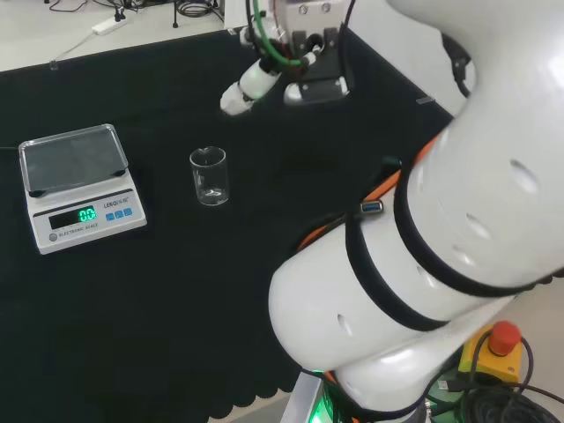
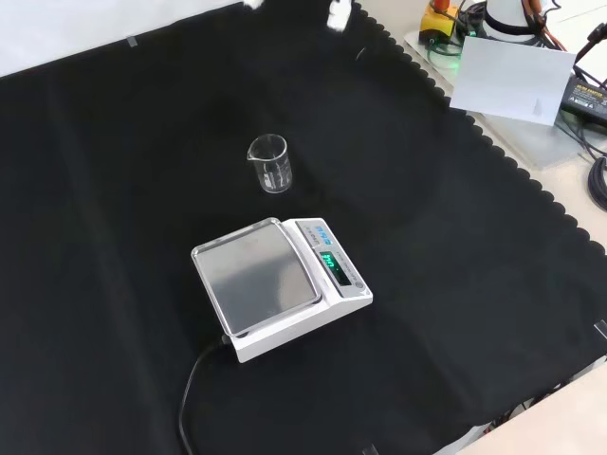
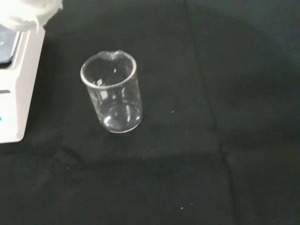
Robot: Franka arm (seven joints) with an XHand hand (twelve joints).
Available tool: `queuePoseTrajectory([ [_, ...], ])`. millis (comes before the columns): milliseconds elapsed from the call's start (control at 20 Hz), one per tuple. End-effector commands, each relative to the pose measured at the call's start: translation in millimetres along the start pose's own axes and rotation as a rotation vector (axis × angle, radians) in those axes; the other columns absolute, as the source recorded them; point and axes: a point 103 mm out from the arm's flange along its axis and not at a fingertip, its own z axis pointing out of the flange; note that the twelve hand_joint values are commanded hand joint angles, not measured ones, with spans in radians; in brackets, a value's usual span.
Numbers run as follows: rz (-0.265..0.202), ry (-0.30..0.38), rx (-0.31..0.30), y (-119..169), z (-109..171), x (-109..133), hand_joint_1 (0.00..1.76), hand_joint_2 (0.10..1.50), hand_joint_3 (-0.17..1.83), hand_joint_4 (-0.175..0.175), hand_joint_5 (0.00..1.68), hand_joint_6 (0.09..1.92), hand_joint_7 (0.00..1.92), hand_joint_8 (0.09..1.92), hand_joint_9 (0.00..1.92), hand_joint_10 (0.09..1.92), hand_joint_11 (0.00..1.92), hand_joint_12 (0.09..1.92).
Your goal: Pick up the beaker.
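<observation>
Head view, left to right: scale (image 1: 79, 187) at the far left of the black cloth (image 1: 176, 308), display lit. Just to its right, at its 3 o'clock and apart from it, the beaker (image 1: 209, 176) stands upright, clear glass, looks empty, spout on the far rim. Further right and farther off, the hand (image 1: 249, 85) hangs above the cloth; a white finger shows, angled down toward 7 o'clock, with the black wrist block beside it. Cannot tell whether the fingers are straight or curled, too little of the hand is visible. It grips nothing that I can see. The arm's big white links (image 1: 423, 264) take up the right side.

Front view, left to right: scale (image 2: 281, 284) mid-cloth, beaker (image 2: 269, 163) at its 12 o'clock, near but not touching. White bits of the hand (image 2: 338, 15) show at the top edge, at about 1 o'clock from the beaker, well apart.

Wrist view: scale edge (image 3: 14, 84), then the beaker (image 3: 112, 96) upright with bare cloth all around it.

Key relation: in the head view the beaker lies at roughly 7 o'clock from the hand, well apart and lower. Its long axis is vertical, so a side grasp round the wall looks right. Judgement: reach not finished, the hand needs to come down and toward the beaker. Risk: the scale sits close on one side, and clear, likely light glass may tip if nudged.
</observation>
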Motion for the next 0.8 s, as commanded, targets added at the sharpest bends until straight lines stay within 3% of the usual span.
queuePoseTrajectory([
  [50,-0.073,-0.013,0.013,44,25,42,0.68,0.65,0.06,0.006,0.08,0.09,0.04,0.72,0.18,0.91,0.0,1.47],
  [550,-0.126,-0.031,0.032,90,48,80,0.66,0.64,0.05,0.013,0.04,0.09,0.0,0.71,0.14,0.92,0.0,1.45],
  [800,-0.127,-0.039,0.038,112,58,86,0.66,0.64,0.05,0.016,0.03,0.09,0.0,0.64,0.11,0.93,0.0,1.44],
])
